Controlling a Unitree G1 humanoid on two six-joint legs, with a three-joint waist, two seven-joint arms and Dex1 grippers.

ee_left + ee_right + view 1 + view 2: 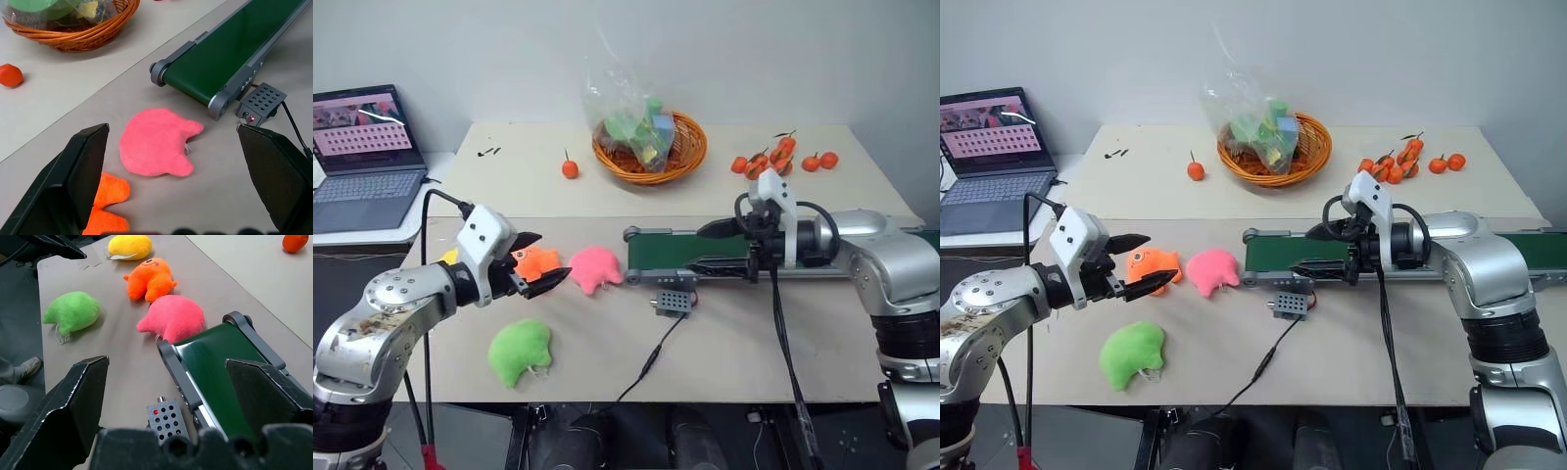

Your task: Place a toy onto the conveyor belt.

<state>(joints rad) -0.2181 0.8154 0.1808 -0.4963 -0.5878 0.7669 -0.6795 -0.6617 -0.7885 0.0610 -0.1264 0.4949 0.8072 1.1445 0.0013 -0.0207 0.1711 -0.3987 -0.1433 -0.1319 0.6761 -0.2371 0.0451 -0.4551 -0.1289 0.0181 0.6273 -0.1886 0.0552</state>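
The yellow toy [129, 246] lies at the near left of the table, left of the orange plush [536, 260], and is mostly hidden behind my left gripper in the eye views. My left gripper [540, 261] hangs open well above the table, pointing toward the pink plush [595, 267], with nothing between its fingers. The conveyor belt [671, 251] is dark green in a grey frame and runs off to the right. My right gripper [710, 247] is open and empty over the belt's left end, pointing left.
A green plush [519, 350] lies near the front edge. A small grey box [674, 304] with a black cable sits in front of the belt's end. A wicker basket [689, 155], loose small oranges [783, 157] and a laptop [362, 157] stand behind.
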